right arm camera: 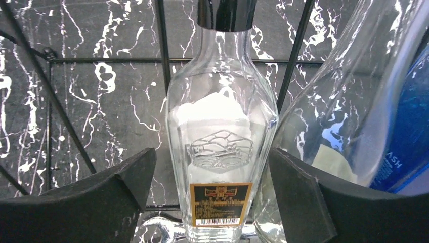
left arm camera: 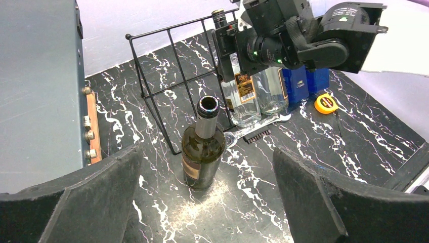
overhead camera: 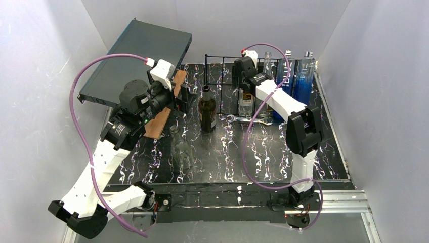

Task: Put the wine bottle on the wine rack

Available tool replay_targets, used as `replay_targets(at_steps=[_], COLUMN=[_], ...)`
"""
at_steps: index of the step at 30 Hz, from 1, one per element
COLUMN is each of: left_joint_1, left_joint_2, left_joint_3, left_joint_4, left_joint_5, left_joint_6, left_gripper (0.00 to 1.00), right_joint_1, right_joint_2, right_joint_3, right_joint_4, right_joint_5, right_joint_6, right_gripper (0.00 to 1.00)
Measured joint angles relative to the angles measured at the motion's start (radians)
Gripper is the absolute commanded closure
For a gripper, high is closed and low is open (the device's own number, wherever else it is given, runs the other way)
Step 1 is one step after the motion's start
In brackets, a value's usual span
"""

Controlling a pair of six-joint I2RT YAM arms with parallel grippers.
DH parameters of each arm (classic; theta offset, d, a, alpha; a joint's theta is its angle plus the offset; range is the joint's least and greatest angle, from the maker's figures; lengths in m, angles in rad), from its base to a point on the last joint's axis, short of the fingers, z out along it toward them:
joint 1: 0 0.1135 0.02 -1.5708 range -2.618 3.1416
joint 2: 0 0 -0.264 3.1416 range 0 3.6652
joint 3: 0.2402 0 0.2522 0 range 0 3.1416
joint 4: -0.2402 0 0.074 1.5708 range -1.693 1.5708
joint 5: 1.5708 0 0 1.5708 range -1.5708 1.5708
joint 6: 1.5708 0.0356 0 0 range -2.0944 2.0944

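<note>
The light is bright, even and diffuse. It bounces off the white walls (overhead camera: pixel 45 61), which take on a faint lilac cast. Shadows are soft and stay close under things. The glossy table (left arm camera: pixel 238 202) shows a pale patch of glare beside the dark bottle (left arm camera: pixel 202 147). The clear bottle (right arm camera: pixel 222 131) carries white reflections and warps the marbling behind it. Close to the lenses, the left fingers (left arm camera: pixel 96 202) and right fingers (right arm camera: pixel 86 202) look soft and out of focus. The top view is slightly grainy, with washed-out walls.
</note>
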Motion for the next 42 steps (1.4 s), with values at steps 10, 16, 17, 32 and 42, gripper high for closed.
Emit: replay_targets(at_steps=[10,16,17,32,42], left_joint_1=[0.0,-0.001,-0.001,-0.001,-0.001], left_joint_2=[-0.002,-0.006,-0.006,-0.01,-0.01], left_joint_3=[0.0,0.0,0.0,0.0,0.0], left_joint_4=[0.0,0.0,0.0,0.0,0.001], left_joint_5=[0.0,0.006,0.007,0.011,0.015], left_joint_6=[0.0,-0.004,-0.004,-0.005,-0.007], left_gripper=[0.01,0.01,0.01,0.01,0.01], right_joint_1=[0.022,0.051,0.061,0.277,0.357], right_joint_2=[-0.121,-0.296,-0.327,-0.525,-0.512], right_joint_3=[-0.083,-0.288,-0.333,-0.71,-0.718], right_joint_4=[0.002,0.069,0.09,0.406,0.592], right_joint_5=[-0.028,-0.153,-0.18,-0.48,-0.423], right_joint_6=[-0.03,-0.088,-0.102,-0.208,-0.149], right_gripper=[0.06,0.06,0.06,0.02,0.02])
